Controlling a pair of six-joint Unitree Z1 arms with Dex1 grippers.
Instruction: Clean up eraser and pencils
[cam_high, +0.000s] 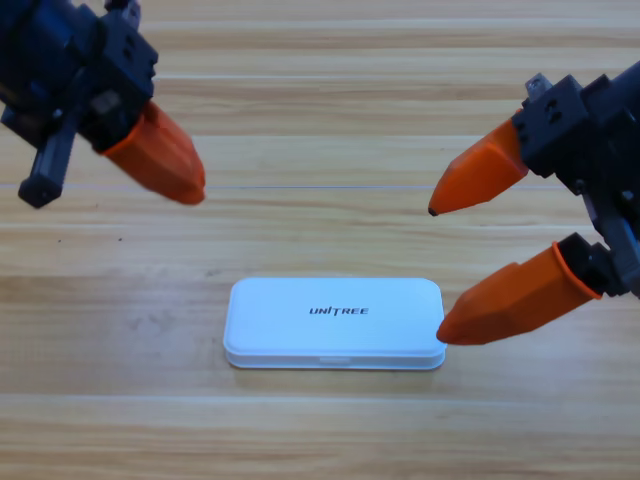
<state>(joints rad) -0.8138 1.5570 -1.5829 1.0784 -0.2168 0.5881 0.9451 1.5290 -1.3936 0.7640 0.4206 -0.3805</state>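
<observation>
A white case (333, 323), lid shut and marked UNITREE, is seen lying flat on the wooden tabletop (330, 440), low in the middle of the high view. Eraser and pencils are not seen anywhere on the tabletop; whether they lie inside the shut case cannot be told. The right gripper (438, 274) is found at the right edge, its two orange jaws spread wide apart and holding nothing; the lower jaw's tip is seen in line with the right end of the case, though how high it is held and whether it touches the case cannot be told, while the upper jaw's tip hangs above bare wood. The left gripper (195, 185) is held at the upper left, well apart from the case; its orange jaws are seen as one mass, for they are shut.
</observation>
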